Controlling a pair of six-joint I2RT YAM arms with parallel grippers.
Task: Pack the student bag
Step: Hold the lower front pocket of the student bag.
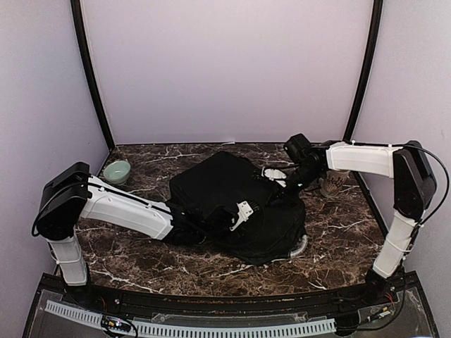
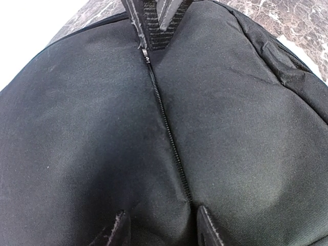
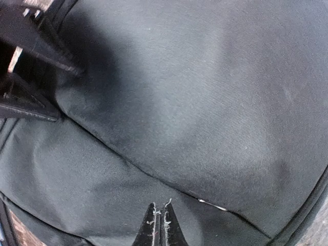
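- Top view: the student bag [image 1: 211,186] lies flat mid-frame on the desk [image 1: 141,260], with its grey loop handle [image 1: 300,246] at the lower right edge. The left end effector [image 1: 239,213] sits on the bag's middle and the right end effector [image 1: 294,184] at its upper right edge. Jaw state isn't readable from up here.
- Top view, risk: both arms bear on one soft bag. Pulls in different directions could drag it across the desk into the mug [image 1: 334,183] just beside the right arm and tip it. The green bowl [image 1: 117,171] at upper left is well apart, so low concern.
- Left wrist view: the student bag [image 2: 77,128] fills the frame. The left end effector [image 2: 161,230] is at bottom centre, jaws apart and straddling the zip [image 2: 166,133]. Can't tell if they bite cloth. The zip looks shut along its visible run, with the zip pull [image 2: 145,54] at the top by the right end effector.
- Left wrist, risk: closing here likely pinches a fabric fold rather than the pull, so the zip stays shut and nothing goes in. The cloth may also slip out.
- Right wrist view: the right end effector [image 3: 159,225] is at bottom centre, jaws pressed together, tips on the student bag [image 3: 205,92] with nothing visible between them. A pale sliver [image 3: 212,206] shows at a seam just right of the tips. Can't identify the dark angular parts [image 3: 31,51] at upper left.
- Right wrist, risk: closed on nothing means no hold, so a lift would come up empty. The tips could also snag loose threads.
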